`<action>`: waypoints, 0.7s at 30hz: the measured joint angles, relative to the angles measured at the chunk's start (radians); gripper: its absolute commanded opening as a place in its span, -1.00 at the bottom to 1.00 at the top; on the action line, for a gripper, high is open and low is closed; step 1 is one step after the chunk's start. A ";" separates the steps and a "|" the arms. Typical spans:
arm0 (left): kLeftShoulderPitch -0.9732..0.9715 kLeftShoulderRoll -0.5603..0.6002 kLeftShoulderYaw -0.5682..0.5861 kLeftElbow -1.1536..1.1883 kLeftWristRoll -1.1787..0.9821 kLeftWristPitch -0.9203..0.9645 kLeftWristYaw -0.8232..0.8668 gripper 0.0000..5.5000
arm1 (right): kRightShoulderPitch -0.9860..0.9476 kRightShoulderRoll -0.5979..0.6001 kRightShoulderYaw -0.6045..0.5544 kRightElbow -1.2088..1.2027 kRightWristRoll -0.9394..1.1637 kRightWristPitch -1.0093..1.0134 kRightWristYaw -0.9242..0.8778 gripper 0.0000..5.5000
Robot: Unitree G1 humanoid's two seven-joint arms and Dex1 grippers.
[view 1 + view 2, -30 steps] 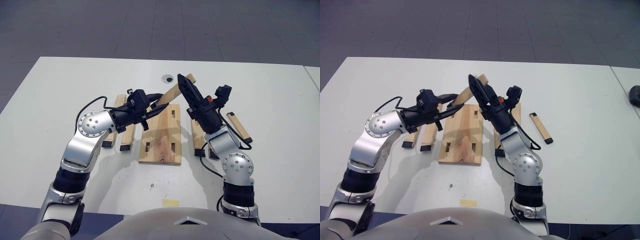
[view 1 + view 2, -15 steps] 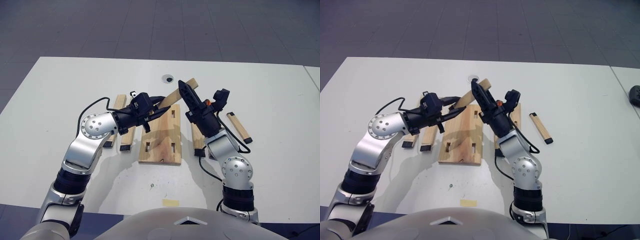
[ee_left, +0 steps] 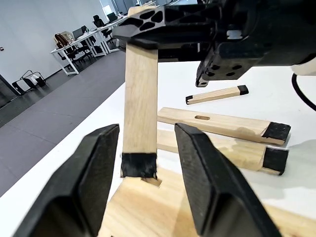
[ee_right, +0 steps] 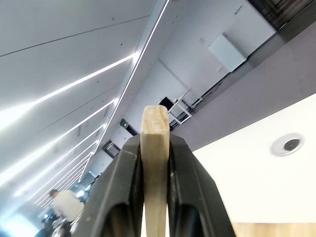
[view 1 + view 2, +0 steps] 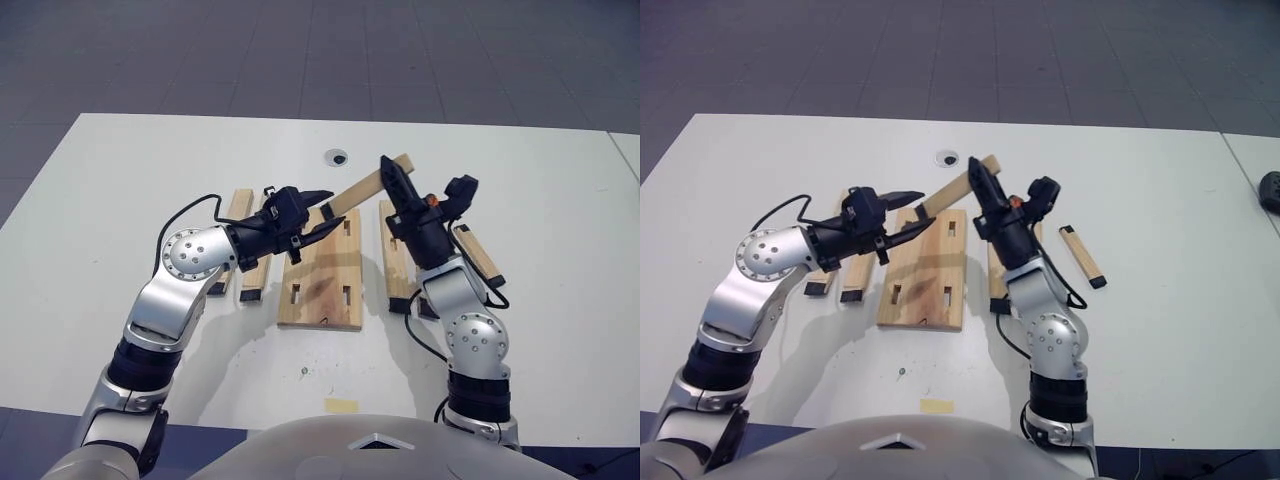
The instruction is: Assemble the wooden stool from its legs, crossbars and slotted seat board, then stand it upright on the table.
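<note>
The slotted seat board (image 5: 322, 285) lies flat mid-table. My right gripper (image 5: 390, 172) is shut on the upper part of a short wooden crossbar (image 5: 358, 188) and holds it slanted, with the black-tipped lower end (image 3: 139, 165) in the air, well above the board. In the right wrist view the crossbar (image 4: 155, 163) is clamped between both fingers. My left gripper (image 5: 330, 208) is open, one finger (image 3: 94, 182) on each side of that lower end without touching it.
Two legs (image 5: 256, 268) lie left of the board. More long pieces (image 5: 396, 262) lie to its right, and a short crossbar (image 5: 478, 254) farther right. A round cable hole (image 5: 336, 157) sits behind. The table's front and right stay bare.
My right gripper has swung the crossbar right and down to a flatter slant. My left gripper has barely moved and now straddles the crossbar's lower end.
</note>
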 measured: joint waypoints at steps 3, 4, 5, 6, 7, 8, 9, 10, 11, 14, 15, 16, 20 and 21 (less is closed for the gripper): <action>-0.036 -0.040 0.081 -0.021 -0.126 0.080 0.028 0.13 | 0.001 -0.009 -0.073 0.025 -0.038 -0.042 -0.042 -0.85; -0.066 -0.065 0.143 -0.023 -0.183 0.120 0.068 0.18 | 0.005 -0.021 -0.105 0.036 -0.048 -0.051 -0.055 -0.85; -0.085 -0.071 0.169 -0.020 -0.201 0.134 0.093 0.26 | 0.010 -0.028 -0.121 0.040 -0.052 -0.054 -0.061 -0.85; -0.123 -0.096 0.220 0.006 -0.210 0.147 0.158 0.32 | 0.026 -0.040 -0.143 0.044 -0.065 -0.056 -0.075 -0.85; -0.141 -0.104 0.249 0.024 -0.208 0.153 0.199 0.40 | 0.038 -0.046 -0.153 0.045 -0.072 -0.056 -0.082 -0.85; -0.163 -0.113 0.273 0.057 -0.187 0.153 0.261 0.46 | 0.059 -0.048 -0.164 0.046 -0.084 -0.056 -0.094 -0.85; -0.168 -0.120 0.287 0.078 -0.158 0.152 0.308 0.53 | 0.076 -0.049 -0.167 0.047 -0.088 -0.054 -0.102 -0.85; -0.166 -0.129 0.294 0.096 -0.132 0.152 0.350 0.60 | 0.093 -0.048 -0.167 0.046 -0.097 -0.052 -0.110 -0.85; -0.164 -0.135 0.297 0.105 -0.113 0.152 0.384 0.66 | 0.106 -0.045 -0.165 0.046 -0.109 -0.046 -0.118 -0.85; -0.141 -0.147 0.297 0.105 -0.071 0.153 0.453 0.82 | 0.123 -0.040 -0.140 0.054 -0.160 -0.046 -0.122 -0.85; -0.130 -0.153 0.297 0.105 -0.068 0.155 0.466 0.87 | 0.124 -0.039 -0.133 0.056 -0.173 -0.046 -0.122 -0.85; -0.117 -0.165 0.295 0.105 -0.060 0.161 0.475 0.94 | 0.124 -0.037 -0.127 0.060 -0.193 -0.052 -0.122 -0.85; -0.102 -0.172 0.273 0.102 -0.052 0.170 0.474 0.96 | 0.122 -0.028 -0.117 0.098 -0.262 -0.092 -0.121 -0.85; -0.101 -0.172 0.271 0.102 -0.052 0.170 0.472 0.96 | 0.121 -0.028 -0.117 0.100 -0.273 -0.102 -0.120 -0.85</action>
